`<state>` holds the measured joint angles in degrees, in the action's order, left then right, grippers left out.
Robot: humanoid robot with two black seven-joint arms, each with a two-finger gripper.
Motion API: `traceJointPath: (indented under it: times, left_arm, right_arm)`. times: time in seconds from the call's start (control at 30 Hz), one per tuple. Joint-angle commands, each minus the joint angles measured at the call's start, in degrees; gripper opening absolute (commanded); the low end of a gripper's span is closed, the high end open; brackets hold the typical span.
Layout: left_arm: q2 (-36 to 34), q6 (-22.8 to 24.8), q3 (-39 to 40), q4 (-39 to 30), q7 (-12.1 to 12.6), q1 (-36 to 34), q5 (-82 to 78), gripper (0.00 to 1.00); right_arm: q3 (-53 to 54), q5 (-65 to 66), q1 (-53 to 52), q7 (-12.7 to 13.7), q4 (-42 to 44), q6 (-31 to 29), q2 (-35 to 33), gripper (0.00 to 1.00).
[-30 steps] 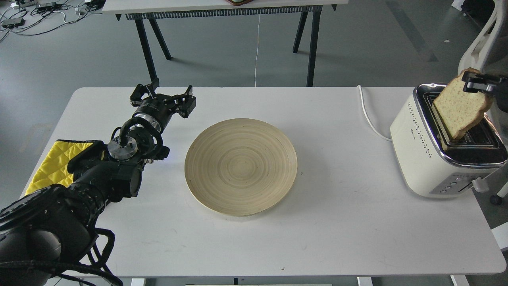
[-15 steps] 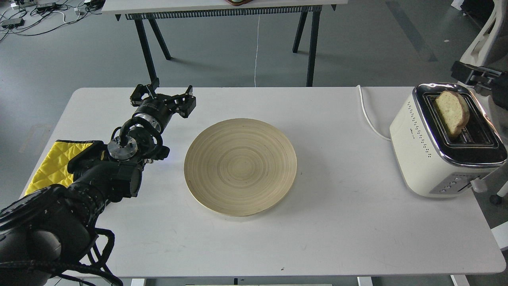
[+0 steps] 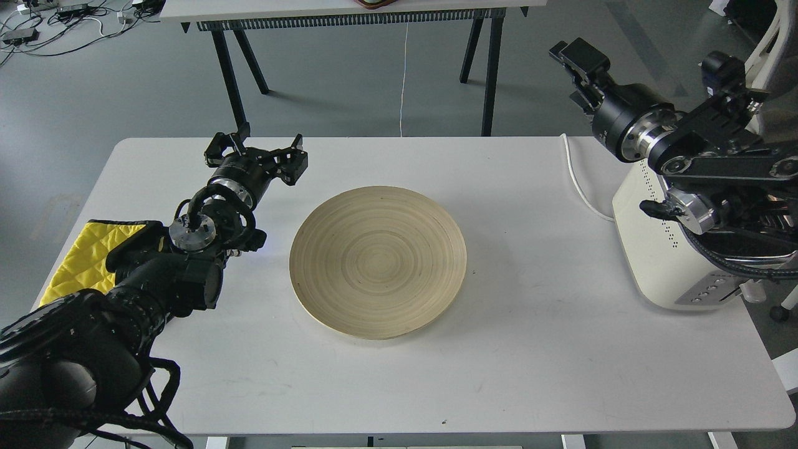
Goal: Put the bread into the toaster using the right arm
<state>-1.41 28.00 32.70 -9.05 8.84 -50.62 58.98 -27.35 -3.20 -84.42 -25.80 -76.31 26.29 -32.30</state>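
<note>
Judging the job nearly finished: bread out of sight, toaster (image 3: pixel 648 262) top masked by right arm (image 3: pixel 704 156), right claw (image 3: pixel 576 59) empty, opening unclear.

Wooden plate (image 3: pixel 378 262), yellow cloth (image 3: pixel 81 259), table (image 3: pixel 548 349)

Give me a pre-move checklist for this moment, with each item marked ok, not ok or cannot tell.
1. Bread seated in a slot: cannot tell. The right arm covers the top of the toaster, and no bread shows.
2. Right tool free of bread: ok. Nothing shows in it; it points up and away, past the table's far edge.
3. Right tool open or shut: cannot tell. Its fingers do not separate in this view.
4. Left tool out of the way: ok. It is open, empty, at the far left of the table.
5. Wooden plate empty: ok.
6. Toaster lever free: cannot tell. Cables partly hide it.
</note>
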Motion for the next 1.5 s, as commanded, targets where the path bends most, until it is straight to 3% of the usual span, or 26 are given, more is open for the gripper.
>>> traceJointPath:
  times: [0.0, 0.3, 0.4, 0.6, 1.47]
  left_arm:
    - [0.0, 0.0, 0.0, 0.0, 0.0, 0.0, 0.0, 1.00]
    - [0.0, 0.0, 0.0, 0.0, 0.0, 0.0, 0.0, 1.00]
    - [0.0, 0.0, 0.0, 0.0, 0.0, 0.0, 0.0, 1.00]
    - [0.0, 0.0, 0.0, 0.0, 0.0, 0.0, 0.0, 1.00]
    - [0.0, 0.0, 0.0, 0.0, 0.0, 0.0, 0.0, 1.00]
  right_arm:
    - [13.0, -4.1, 10.3, -2.2, 5.4, -7.9, 4.2, 0.95]
    - [28.2, -11.9, 25.0, -2.2, 28.7, -45.5, 11.9, 0.96]
    - [30.6, -12.5, 27.9, -2.2, 34.4, -54.3, 14.2, 0.96]
    - [31.3, -14.2, 30.0, -2.2, 38.0, -54.3, 14.8, 0.98]
    - [30.9, -13.6, 32.3, -2.2, 38.5, -54.3, 14.9, 0.99]
